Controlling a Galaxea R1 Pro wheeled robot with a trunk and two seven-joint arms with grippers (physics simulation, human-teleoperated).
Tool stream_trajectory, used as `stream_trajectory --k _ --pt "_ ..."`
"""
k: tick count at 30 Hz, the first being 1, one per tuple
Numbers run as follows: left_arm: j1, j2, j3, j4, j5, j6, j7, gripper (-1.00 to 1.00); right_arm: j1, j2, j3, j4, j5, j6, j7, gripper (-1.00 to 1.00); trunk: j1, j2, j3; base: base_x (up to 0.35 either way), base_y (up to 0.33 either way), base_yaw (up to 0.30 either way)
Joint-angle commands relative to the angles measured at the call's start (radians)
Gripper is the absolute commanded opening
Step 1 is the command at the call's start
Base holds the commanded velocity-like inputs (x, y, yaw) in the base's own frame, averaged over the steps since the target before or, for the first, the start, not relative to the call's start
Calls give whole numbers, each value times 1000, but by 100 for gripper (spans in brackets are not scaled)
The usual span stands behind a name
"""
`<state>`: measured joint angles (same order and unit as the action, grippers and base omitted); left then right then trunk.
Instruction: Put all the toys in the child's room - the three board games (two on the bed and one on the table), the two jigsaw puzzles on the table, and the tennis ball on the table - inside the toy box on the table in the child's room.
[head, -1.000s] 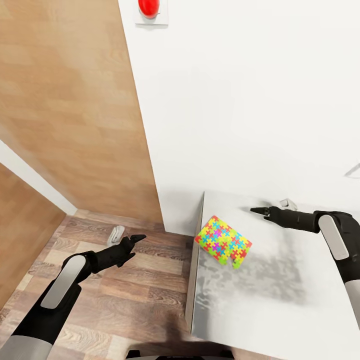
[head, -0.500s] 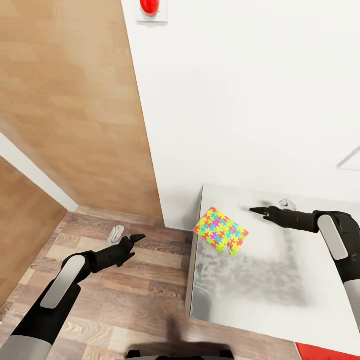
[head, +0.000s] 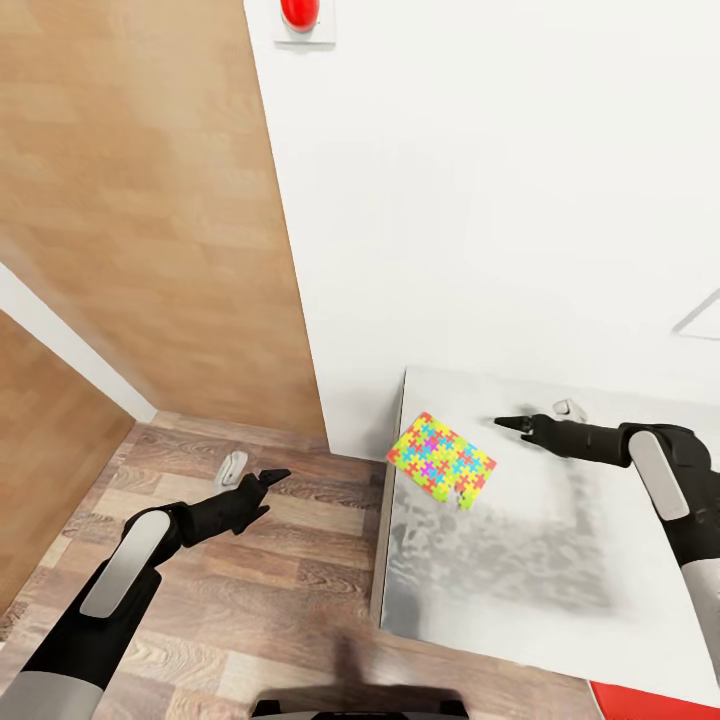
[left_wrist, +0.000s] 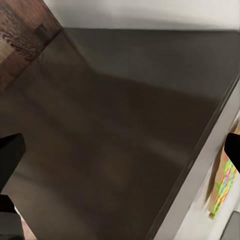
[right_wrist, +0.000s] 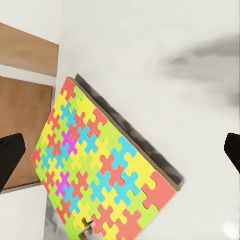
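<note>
Item: jigsaw puzzle (head: 442, 459), lying flat at the table (head: 520, 590) corner, at 10 o'clock. Right gripper (head: 512, 424), fingers spread wide and empty, is edging closer toward it; pickup looks imminent. Left gripper (head: 262, 478), open, empty, is hanging over floor (head: 250, 590).

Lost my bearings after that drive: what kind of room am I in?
Likely a child's room in a home: a bright jigsaw puzzle lies on a white table, beside wood-plank flooring and a plain white wall.

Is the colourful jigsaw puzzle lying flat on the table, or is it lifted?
Flat. The jigsaw puzzle rests on the table near its corner; no gripper touches it.
</note>
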<state>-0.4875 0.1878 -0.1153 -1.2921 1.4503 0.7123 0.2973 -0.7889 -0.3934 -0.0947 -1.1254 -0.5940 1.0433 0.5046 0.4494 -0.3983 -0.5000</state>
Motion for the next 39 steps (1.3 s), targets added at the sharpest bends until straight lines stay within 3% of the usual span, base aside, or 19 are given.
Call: stream_trajectory --k 1,13,26,39 --pt "-1 1 -1 -1 11 0 10 100 -1 0 -2 0 9 4 10 100 1 -2 -1 -6 0 0" --pt "0 1 -1 -1 12 0 9 100 0 5 0 2 8 4 10 100 1 -2 -1 -135 0 0" --pt "0 1 -1 -1 11 -1 9 100 0 37 1 5 11 4 9 100 1 -2 -1 -73 0 0" --pt "0 2 0 -1 12 -1 9 100 18 44 9 4 12 4 11 100 1 -2 -1 -42 0 0"
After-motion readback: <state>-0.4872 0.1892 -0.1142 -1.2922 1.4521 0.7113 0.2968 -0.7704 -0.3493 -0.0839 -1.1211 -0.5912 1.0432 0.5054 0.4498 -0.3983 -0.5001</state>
